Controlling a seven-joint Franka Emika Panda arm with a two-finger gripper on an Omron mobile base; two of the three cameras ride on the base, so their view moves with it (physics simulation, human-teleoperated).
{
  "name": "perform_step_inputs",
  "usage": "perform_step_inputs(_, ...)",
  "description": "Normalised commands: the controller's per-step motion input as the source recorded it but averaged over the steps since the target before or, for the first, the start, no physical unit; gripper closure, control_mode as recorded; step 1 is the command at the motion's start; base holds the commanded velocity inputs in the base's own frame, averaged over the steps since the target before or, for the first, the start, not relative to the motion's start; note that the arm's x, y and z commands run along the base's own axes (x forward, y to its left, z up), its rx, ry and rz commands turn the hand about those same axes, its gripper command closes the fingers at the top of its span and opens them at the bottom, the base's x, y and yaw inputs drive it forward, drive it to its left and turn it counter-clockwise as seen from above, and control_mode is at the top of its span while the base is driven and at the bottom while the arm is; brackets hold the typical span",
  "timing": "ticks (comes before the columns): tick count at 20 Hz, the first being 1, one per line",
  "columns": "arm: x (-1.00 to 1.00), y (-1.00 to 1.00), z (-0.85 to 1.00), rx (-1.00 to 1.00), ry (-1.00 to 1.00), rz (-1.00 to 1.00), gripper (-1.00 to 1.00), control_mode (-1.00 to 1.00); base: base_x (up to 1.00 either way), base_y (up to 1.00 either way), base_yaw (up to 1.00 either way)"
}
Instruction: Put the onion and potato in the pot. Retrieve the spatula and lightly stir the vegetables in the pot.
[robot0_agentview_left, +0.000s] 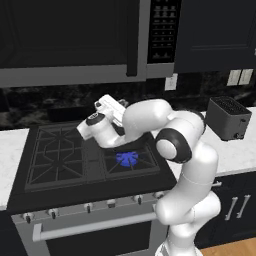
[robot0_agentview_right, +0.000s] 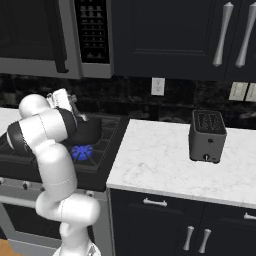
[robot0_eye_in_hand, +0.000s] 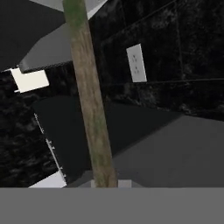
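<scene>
Your claw (robot0_agentview_left: 116, 112) hangs over the rear right burner of the stove (robot0_agentview_left: 60, 155), just above the black pot (robot0_agentview_right: 86, 131). In the hand view, a wooden spatula handle (robot0_eye_in_hand: 89, 96) rises from the claw, which looks clamped on it.

Dim, even rendered light; soft, low-res; no glare.

No text, label, brand, number or sign can be read anywhere. The dark control panel (robot0_agentview_left: 162, 31) of the black-and-steel microwave, at twelve o'clock in the left base view, carries rows of pale marks too small and blurred to make out. The boxy dark toaster (robot0_agentview_right: 207, 135) bears no legible marking.
</scene>
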Motion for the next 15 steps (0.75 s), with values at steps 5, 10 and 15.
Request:
perform_step_inputs(5, -0.83, 0.02, 0.19, -0.05, -0.18, -0.01, 1.00, -1.00, 0.00, 0.00, 0.00)
perform_step_inputs(10, -0.69, -0.04, 0.05, 0.00, -0.22, -0.07, 1.00, -1.00, 0.00, 0.00, 0.00)
perform_step_inputs(15, -0.10, 0.00, 0.00, 0.03, -0.34, -0.07, 1.00, -1.00, 0.00, 0.00, 0.00)
